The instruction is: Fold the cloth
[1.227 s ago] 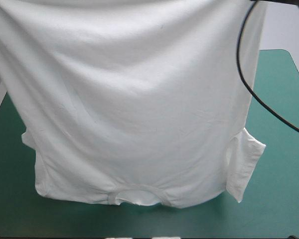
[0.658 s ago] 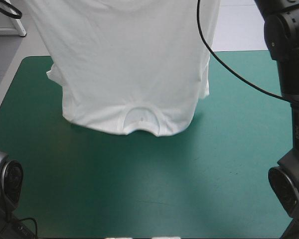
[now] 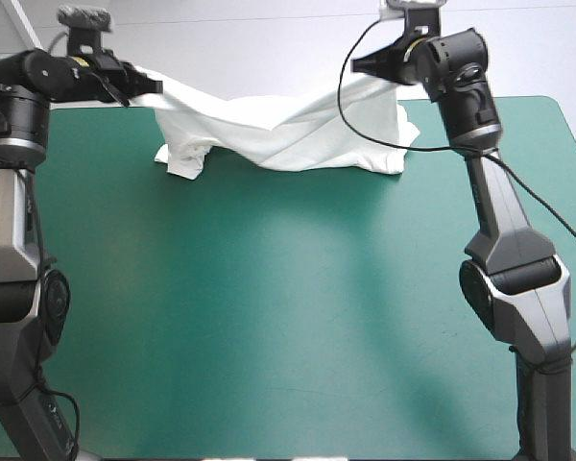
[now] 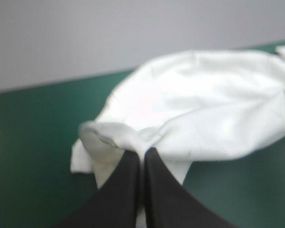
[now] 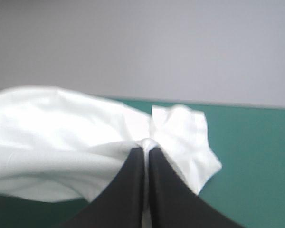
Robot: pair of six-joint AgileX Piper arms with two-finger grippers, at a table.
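Teal-green table (image 3: 269, 317) surface fills the high view. We record the T-shirt (image 3: 288, 134) strung in a sagging, twisted band along the table's far edge. Both ends are raised and its middle and lower folds rest on the table. The left gripper (image 3: 154, 86) holds the end toward the table's left edge, and the right gripper (image 3: 360, 65) holds the end toward the right edge.

Left wrist view: we find the left gripper (image 4: 142, 156) with its black fingers (image 4: 123, 190) all but closed, a bunched fold of the T-shirt (image 4: 204, 109) pinched at their tips. The rest spreads ahead over the table.

Right wrist view: the right gripper (image 5: 146, 152) likewise clamps a gathered edge of the T-shirt (image 5: 61, 137), which drapes beside it near the table's far edge.
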